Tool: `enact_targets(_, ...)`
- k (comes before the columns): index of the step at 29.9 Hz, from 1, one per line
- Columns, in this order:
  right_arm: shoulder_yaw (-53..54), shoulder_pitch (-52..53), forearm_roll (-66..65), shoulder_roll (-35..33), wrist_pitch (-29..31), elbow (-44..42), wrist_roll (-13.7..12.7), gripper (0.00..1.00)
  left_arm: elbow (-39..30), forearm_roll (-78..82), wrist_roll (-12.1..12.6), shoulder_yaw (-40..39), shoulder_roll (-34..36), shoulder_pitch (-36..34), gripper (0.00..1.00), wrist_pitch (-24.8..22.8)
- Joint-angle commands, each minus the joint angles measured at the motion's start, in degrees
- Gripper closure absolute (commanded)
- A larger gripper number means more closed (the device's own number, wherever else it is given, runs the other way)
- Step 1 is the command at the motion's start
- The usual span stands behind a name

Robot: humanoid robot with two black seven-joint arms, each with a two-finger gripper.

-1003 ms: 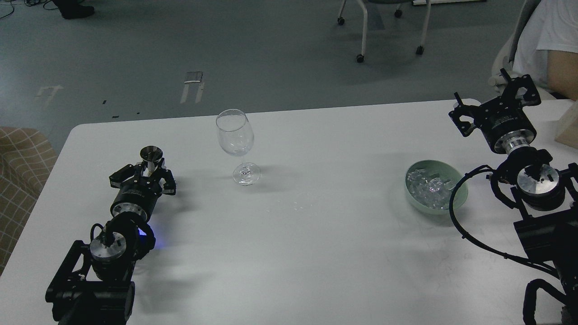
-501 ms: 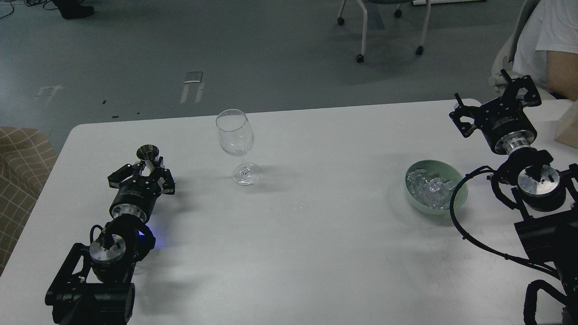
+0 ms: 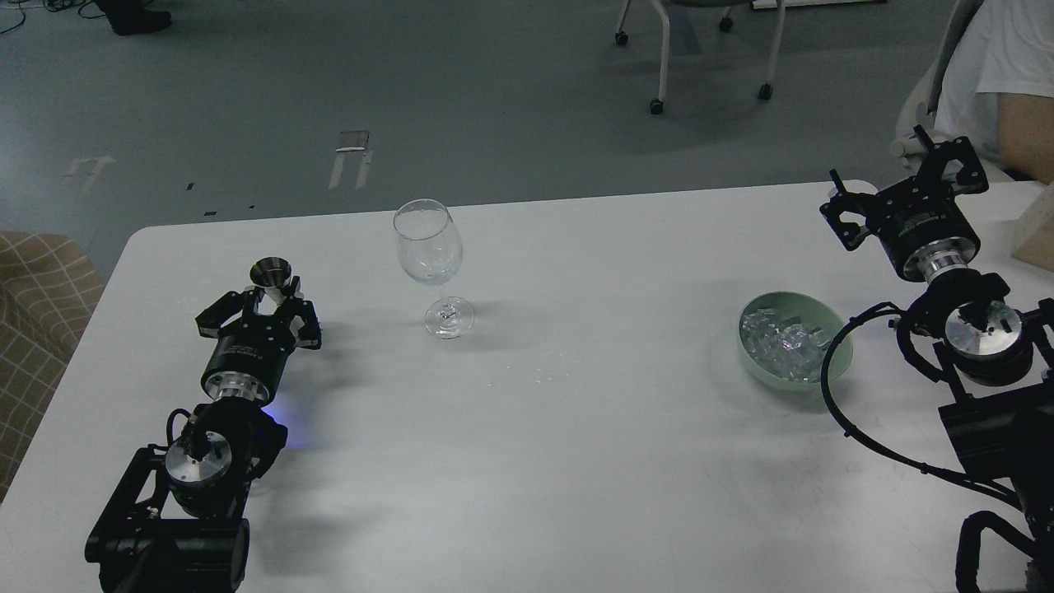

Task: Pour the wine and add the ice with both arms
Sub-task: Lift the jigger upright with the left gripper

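Since a second ago the left gripper [image 3: 270, 306] has slid a little forward with the small silver metal funnel-shaped measuring cup [image 3: 272, 273]; its black claw fingers sit closed around the cup's lower half, the flared mouth upright just past them. Beyond that gripper and off to its right stands the clear, empty stemmed wine glass [image 3: 428, 247] on the white table [image 3: 527, 428], apart from the claw. On the other side, the pale green round bowl [image 3: 833, 342] lies near the right arm's wrist, on its inner side, holding the ice [image 3: 782, 344], a heap of small glassy cubes. The right gripper [image 3: 902, 185], farthest off, hangs spread wide and empty past the bowl. I reckon the cubes are hard, wet-slick and light, best pinched one at a time across flat faces; the glass looks fragile and top-heavy.
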Motion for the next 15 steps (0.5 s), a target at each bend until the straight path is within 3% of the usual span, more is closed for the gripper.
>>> enact_targets(1, 0.00, 0.00, 0.00, 0.06, 0.00, -0.03, 0.00, 0.00, 0.07, -0.22, -0.14, -0.02, -0.23, 0.18, 0.63, -0.63)
enact_targets(15, 0.00, 0.09, 0.00, -0.03, 0.00, 0.06, 0.00, 0.00, -0.63, -0.48, -0.14, 0.07, -0.49, 0.36, 0.64, -1.24)
